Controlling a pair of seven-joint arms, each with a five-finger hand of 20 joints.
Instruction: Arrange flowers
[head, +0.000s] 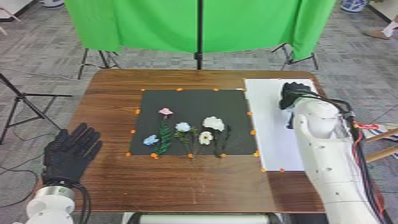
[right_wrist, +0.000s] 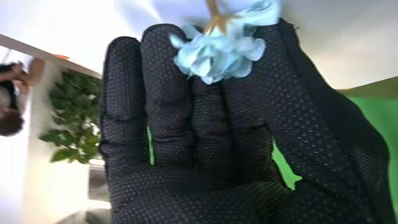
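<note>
Over the far part of the white sheet (head: 274, 145) is my right hand (head: 294, 93). In the right wrist view, the right hand (right_wrist: 209, 130) pinches a light blue flower (right_wrist: 218, 57) between thumb and fingertips, its brownish stem running out beyond them. On the black mat (head: 191, 101) lie a pink flower (head: 165, 111), a blue flower (head: 150, 140), a pale blue flower (head: 183, 127), a large white flower (head: 213, 123) and a smaller cream one (head: 206, 137), with green stems. My left hand (head: 71, 154) is flat with straight fingers, left of the mat.
Orange markers line the edges of the mat and sheet on the brown table (head: 200, 187). A green screen (head: 142, 25) on a dark stand rises behind the table. Tripod legs stand at the left, and a wooden stool (head: 382, 145) is to the right.
</note>
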